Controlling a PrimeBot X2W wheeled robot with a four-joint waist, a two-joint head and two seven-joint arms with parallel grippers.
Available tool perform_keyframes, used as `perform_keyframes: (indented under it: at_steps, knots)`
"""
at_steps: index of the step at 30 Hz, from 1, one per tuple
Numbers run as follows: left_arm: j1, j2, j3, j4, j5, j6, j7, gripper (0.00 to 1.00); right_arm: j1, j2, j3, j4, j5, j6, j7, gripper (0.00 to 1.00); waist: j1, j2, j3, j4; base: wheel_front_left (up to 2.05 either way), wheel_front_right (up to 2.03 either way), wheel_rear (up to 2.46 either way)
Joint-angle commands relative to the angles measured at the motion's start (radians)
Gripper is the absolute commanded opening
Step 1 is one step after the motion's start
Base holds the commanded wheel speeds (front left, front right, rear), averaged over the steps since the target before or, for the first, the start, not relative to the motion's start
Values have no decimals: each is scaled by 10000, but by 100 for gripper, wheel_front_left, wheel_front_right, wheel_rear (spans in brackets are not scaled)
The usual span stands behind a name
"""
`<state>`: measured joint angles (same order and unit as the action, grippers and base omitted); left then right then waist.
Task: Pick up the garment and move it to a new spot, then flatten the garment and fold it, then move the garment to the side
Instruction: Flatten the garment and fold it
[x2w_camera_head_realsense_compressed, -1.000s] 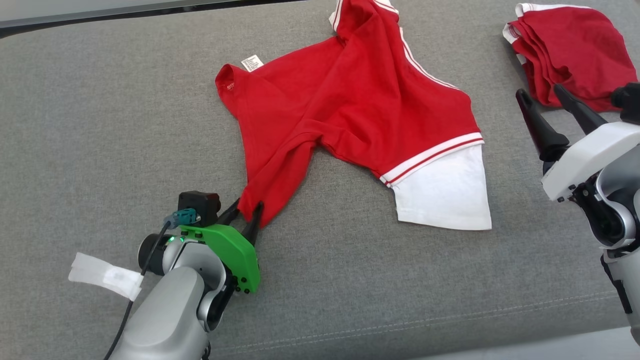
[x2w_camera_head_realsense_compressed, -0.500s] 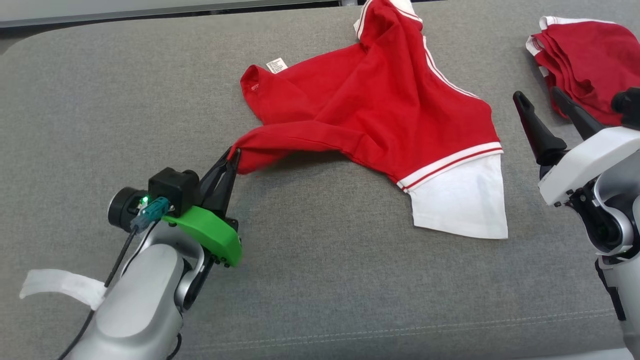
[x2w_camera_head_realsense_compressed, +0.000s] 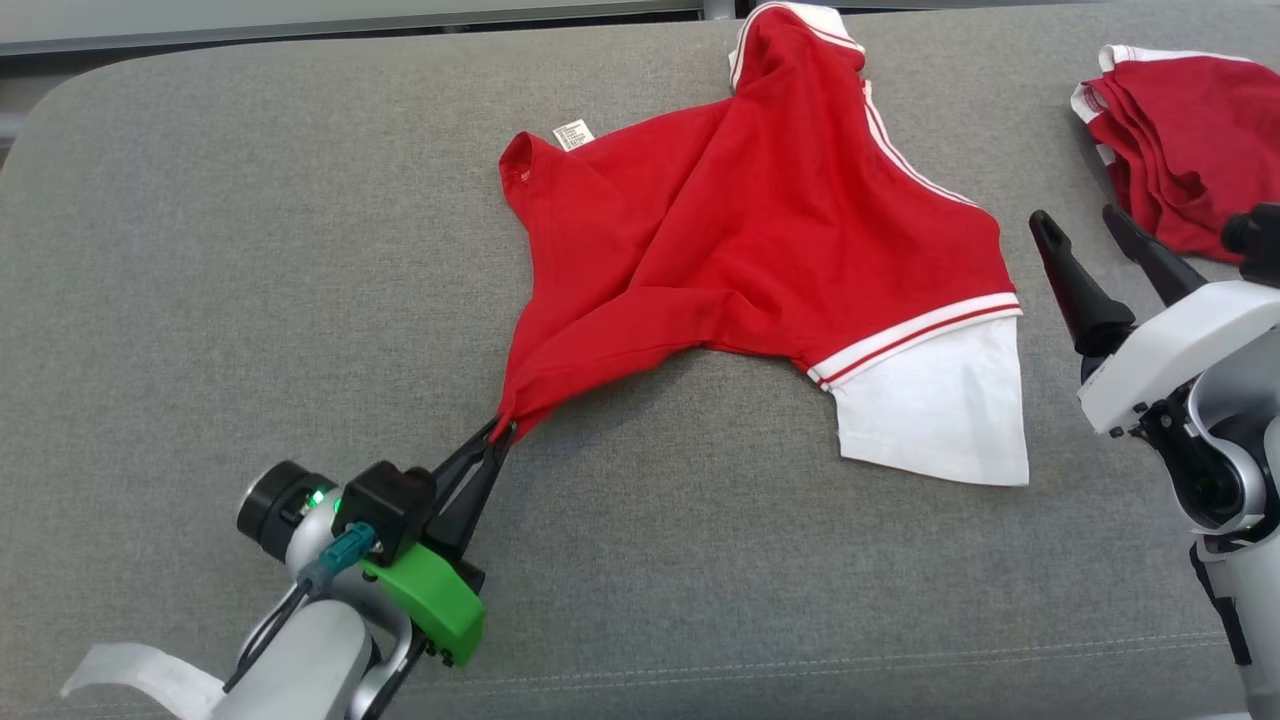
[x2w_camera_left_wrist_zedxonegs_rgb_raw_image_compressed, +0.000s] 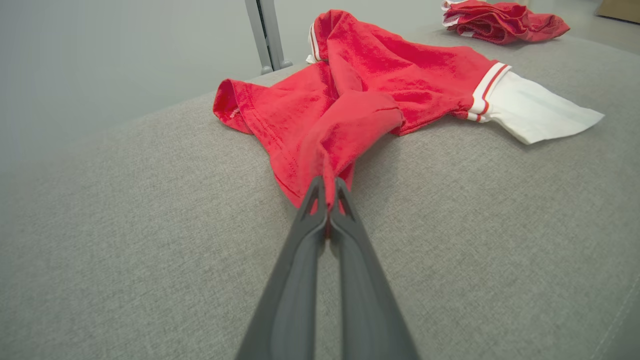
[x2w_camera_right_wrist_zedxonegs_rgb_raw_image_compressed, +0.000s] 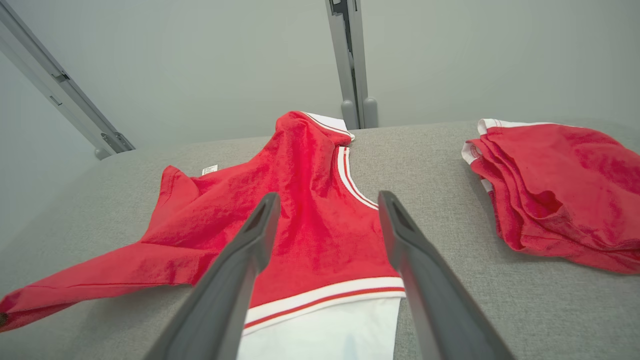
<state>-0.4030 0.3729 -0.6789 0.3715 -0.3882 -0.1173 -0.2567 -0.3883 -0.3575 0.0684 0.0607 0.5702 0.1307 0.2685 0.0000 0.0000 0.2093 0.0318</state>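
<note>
Sprawling garment (x2w_camera_head_realsense_compressed: 760, 230): red with white trim, loose and rumpled across the middle of the grey cushion (x2w_camera_head_realsense_compressed: 250, 250), not flat. One red corner is drawn out to a taut point toward the near left.
White panel (x2w_camera_head_realsense_compressed: 935, 410): the garment's pale end, lying flat on the cushion at its near right, bordered by red-and-white stripes.
Care tag (x2w_camera_head_realsense_compressed: 572, 134): small and white, at the garment's far-left edge.
Left gripper (x2w_camera_head_realsense_compressed: 503, 428): jaws pinched tight together on that drawn-out corner. The cloth fans away from the tips, so the bulk of the garment lies beyond the claw and to its right.
Right gripper (x2w_camera_head_realsense_compressed: 1076, 218): jaws spread wide with nothing between them. It hangs just off the garment's right edge, beside the striped band and apart from the cloth.
Folded red pile (x2w_camera_head_realsense_compressed: 1180, 150): more red cloth with white edging at the far right, clear of the garment, just past the right gripper.
Green bracket (x2w_camera_head_realsense_compressed: 430, 600): on the left wrist, behind the fingers.
</note>
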Motion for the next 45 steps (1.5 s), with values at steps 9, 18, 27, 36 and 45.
perform_keyframes:
  at_steps: [9, 18, 27, 36, 45]
  knots:
    - [791, -640, 176, 446, -304, -14, -87, 100, 393, 93, -220, 87, 104, -2, 14, 100, 0, 0, 5, 51, 0, 0, 0]
    - [1901, -904, 835, 126, -278, -48, -92, 100, 668, 122, -434, 108, 61, 0, 83, 100, 0, 0, -76, 137, 0, 0, 0]
    - [1166, -1019, 1904, -17, -780, -51, -2, 100, 612, 217, -606, -139, -26, -2, 90, 100, 0, 0, -16, -2, 0, 0, 0]
    - [-1781, -1880, 2462, 2160, -1269, 257, 826, 100, 296, 331, -452, -654, -84, 0, 228, 100, 0, 0, 766, -976, 0, 0, 0]
    - [-4442, -2127, 2745, 5373, -1812, 357, 2620, 100, -86, 325, -290, -969, -58, 0, 185, 100, 0, 0, 1814, -2075, 0, 0, 0]
